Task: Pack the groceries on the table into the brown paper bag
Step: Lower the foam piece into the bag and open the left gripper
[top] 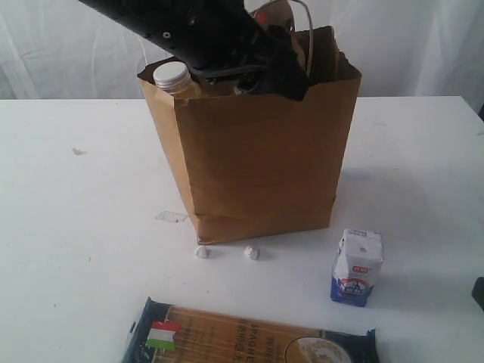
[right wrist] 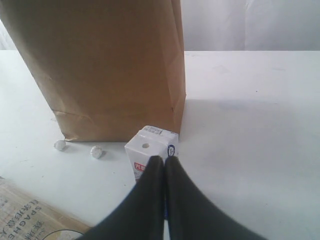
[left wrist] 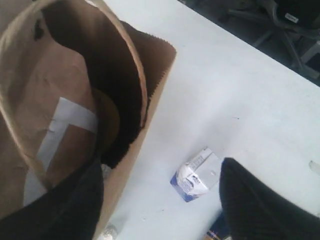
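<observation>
A: finishes on the big items?
B: brown paper bag (top: pixel 257 159): matt kraft paper, creased, rough cut rim. table (top: pixel 68 227): smooth white top, low sheen, faint scuffs.
A: packs?
B: white-blue carton (top: pixel 357 266), 4 o'clock of the bag: coated card, slight sheen. dark-blue spaghetti pack (top: pixel 249 336), 6 o'clock: glossy plastic film, crinkled. white bottle cap (top: pixel 172 74), 11 o'clock at the rim: ribbed plastic.
A: right gripper (right wrist: pixel 164 160)?
B: black, matt.
</observation>
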Robot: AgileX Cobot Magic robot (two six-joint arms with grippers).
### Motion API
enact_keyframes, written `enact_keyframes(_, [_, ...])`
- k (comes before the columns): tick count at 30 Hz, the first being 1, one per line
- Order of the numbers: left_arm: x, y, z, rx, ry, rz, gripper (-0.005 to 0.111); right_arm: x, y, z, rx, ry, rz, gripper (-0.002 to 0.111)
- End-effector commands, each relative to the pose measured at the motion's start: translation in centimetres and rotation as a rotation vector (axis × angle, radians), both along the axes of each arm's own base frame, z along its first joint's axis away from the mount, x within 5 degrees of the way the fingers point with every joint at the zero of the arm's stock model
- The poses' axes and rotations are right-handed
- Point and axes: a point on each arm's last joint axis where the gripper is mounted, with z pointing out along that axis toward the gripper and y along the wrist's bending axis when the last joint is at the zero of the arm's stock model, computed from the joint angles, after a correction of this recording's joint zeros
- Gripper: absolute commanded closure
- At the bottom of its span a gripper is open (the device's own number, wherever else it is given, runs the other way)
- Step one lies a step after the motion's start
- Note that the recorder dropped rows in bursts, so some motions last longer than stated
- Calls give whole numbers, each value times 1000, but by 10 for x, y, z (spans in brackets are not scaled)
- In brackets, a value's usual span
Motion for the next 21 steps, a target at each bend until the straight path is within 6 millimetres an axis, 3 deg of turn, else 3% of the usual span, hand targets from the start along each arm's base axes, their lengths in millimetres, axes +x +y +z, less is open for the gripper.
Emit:
enact_keyframes(1, [-12, 4, 15, -22, -59, -72, 53, 0, 0, -1, 2, -6, -6, 108])
enact_keyframes(11, [-16, 5, 24, -78, -54, -64, 54, 0, 0, -1, 2, -6, -6, 108])
enact_keyframes(21, [-53, 32, 52, -46, -75, -146, 55, 0, 0, -1, 2, -6, -6, 108])
